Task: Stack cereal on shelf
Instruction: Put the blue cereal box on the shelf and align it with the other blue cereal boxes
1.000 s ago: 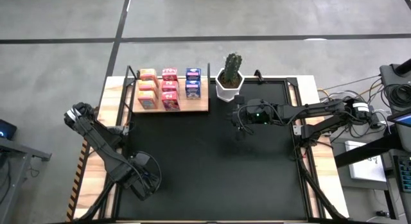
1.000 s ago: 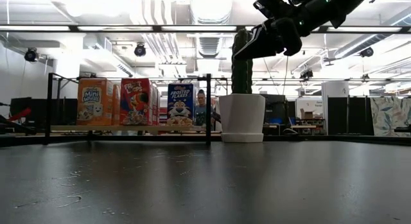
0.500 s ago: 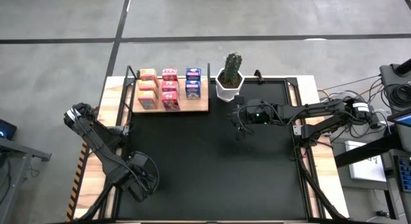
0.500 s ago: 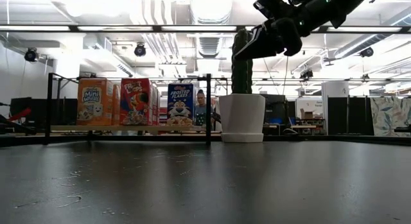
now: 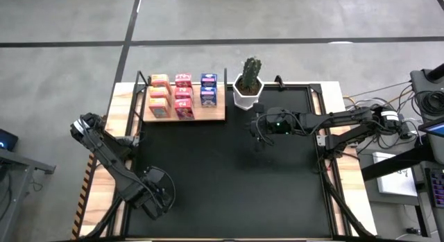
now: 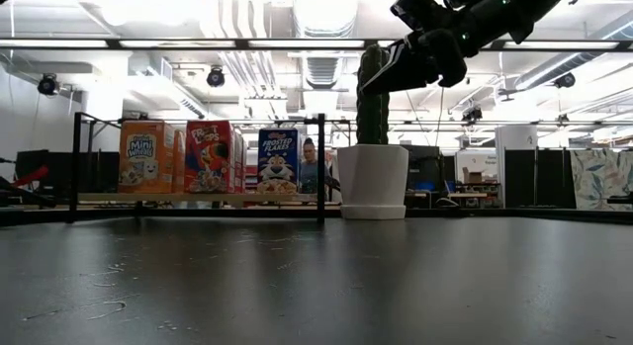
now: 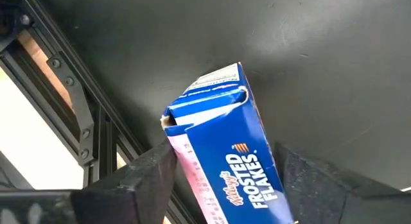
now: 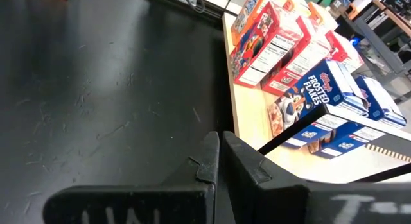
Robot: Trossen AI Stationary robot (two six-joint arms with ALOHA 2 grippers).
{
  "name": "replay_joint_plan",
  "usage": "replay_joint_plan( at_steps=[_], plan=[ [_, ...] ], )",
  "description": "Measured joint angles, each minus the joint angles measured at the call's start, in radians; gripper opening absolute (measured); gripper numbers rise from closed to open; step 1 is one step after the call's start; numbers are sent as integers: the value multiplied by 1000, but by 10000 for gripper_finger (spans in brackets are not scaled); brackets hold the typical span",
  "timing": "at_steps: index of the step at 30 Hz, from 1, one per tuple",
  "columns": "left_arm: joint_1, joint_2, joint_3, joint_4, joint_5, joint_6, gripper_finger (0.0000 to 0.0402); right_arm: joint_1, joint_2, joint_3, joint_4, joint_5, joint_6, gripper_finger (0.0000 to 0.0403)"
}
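My left gripper (image 5: 157,193) is over the mat's near left part, shut on a blue cereal box (image 7: 221,160). The gripper hides this box in the high view. The light-wood shelf (image 5: 208,116) with black posts stands at the far left. On it stand orange boxes (image 5: 159,96), pink-red boxes (image 5: 183,96) and blue boxes (image 5: 208,89), which also show in the low view (image 6: 208,157). My right gripper (image 5: 258,131) is shut and empty. It hangs high over the mat just near of the plant pot, and it shows in the low view (image 6: 368,85). My left gripper pinches the blue box between its two fingers, one on each long narrow side (image 7: 183,172). The fingers lie along the box. The box's far end (image 7: 205,99), with its flap edge, sticks out past the fingertips. The printed face is toward the wrist camera and the black mat is behind it.
A white pot with a cactus (image 5: 248,86) stands just right of the shelf, close to my right gripper. The black mat (image 5: 222,179) covers the table between the arms. Wooden table strips and black rails (image 5: 104,173) run along both sides.
My left gripper has stayed in about the same place with the blue box still held.
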Motion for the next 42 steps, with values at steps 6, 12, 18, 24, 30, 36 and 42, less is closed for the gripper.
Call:
replay_joint_plan(
  at_steps=[6,12,18,24,30,36,42],
  plan=[
    [0,0,0,1,0,4,210,0,0,0,-1,0,3,11],
    [0,0,1,0,0,25,197,0,0,0,-1,0,4,11],
    [1,-1,37,-3,-5,58,196,0,0,0,-2,0,4,11],
    [45,-1,114,-1,-149,243,196,0,0,0,-4,3,3,11],
    [163,-1,187,-1,-253,556,196,0,0,0,-8,3,-3,11],
    [255,-1,229,-3,-236,647,196,0,0,0,-27,4,-5,11],
    [180,-1,236,-4,-150,498,226,0,0,0,-29,4,-6,11]
  ],
)
